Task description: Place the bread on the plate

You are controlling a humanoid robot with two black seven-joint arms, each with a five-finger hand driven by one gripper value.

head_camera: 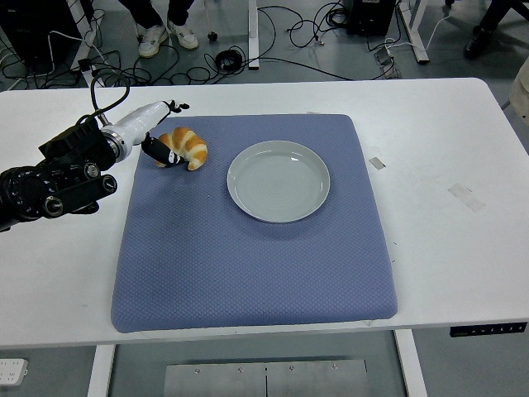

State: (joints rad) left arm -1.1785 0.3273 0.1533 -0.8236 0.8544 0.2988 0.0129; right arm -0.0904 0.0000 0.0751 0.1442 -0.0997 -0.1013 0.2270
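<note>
The bread, a golden croissant (187,147), lies on the blue mat (248,248) near its far left corner. A round grey plate (278,181) sits empty on the mat to the croissant's right, about a hand's width away. My left hand (163,136) reaches in from the left at the croissant's left end. Its black fingers (160,152) are spread, the lower ones rest against the croissant's left end, and another fingertip points up and away from it. The hand holds nothing. My right arm is out of view.
The mat covers the middle of the white table (446,215). Bits of tape (465,195) lie on the table's right side. Cables and a person's shoes (168,35) show on the floor beyond the far edge.
</note>
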